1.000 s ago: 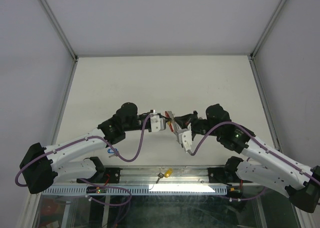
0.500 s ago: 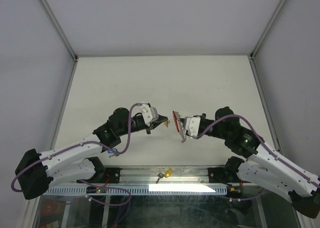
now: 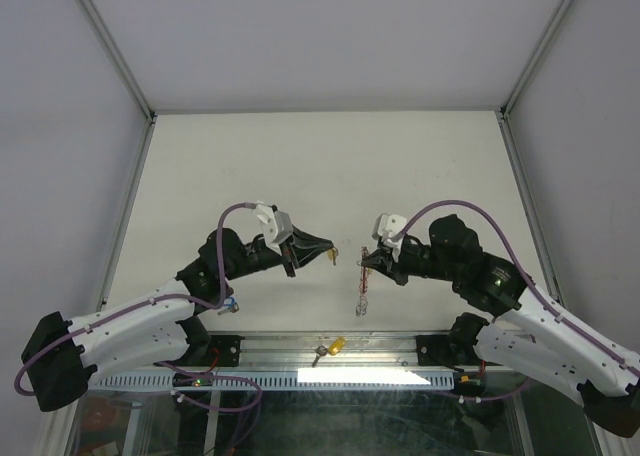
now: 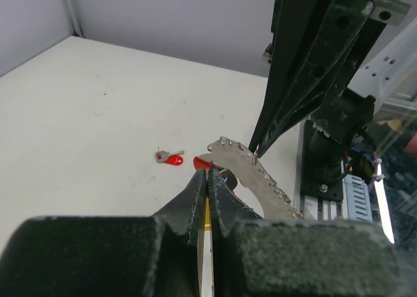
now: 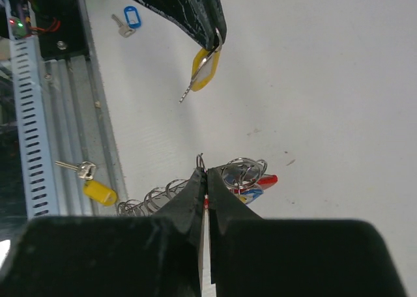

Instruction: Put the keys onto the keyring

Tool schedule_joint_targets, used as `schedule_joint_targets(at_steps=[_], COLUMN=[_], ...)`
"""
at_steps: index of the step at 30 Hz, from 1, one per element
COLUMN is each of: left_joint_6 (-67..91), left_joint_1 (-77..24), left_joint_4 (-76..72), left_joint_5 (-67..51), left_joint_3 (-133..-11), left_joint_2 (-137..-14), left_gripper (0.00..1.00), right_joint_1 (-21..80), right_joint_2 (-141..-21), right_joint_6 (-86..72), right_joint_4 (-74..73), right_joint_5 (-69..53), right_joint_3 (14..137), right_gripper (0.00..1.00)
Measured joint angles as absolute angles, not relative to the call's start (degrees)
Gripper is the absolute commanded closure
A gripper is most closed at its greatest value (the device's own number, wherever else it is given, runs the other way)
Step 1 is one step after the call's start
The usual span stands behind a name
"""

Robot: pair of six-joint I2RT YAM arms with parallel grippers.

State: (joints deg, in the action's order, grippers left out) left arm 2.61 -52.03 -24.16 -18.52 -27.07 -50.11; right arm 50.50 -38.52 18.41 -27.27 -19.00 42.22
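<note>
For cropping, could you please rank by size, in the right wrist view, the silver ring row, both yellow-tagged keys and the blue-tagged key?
Largest: row of silver metal rings.
Alike: yellow-tagged key in the left gripper, yellow-tagged key on the metal rail.
Smallest: blue-tagged key.

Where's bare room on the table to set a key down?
The far half of the table, beyond both claws, is bare. Crowded in the near middle: the left claw holds a yellow key facing the keyring in the right claw; a blue key lies at near left.
</note>
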Motion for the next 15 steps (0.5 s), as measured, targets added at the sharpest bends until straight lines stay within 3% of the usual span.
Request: schedule_joint_targets(at_steps=[15], left_joint_6=[12.7], left_joint_1=[-52.0], left_joint_4=[-41.3], left_joint_5=[-24.4], left_joint_3=[-22.7], left_joint_2=[-54.5], left_gripper=[1.00], right_joint_1=[50.5], right_joint_2=[-37.1], right_joint_6=[2.9], right_joint_4=[-21.2], right_joint_5=[-21.7], right_joint_3=[40.8], right_gripper=[1.00])
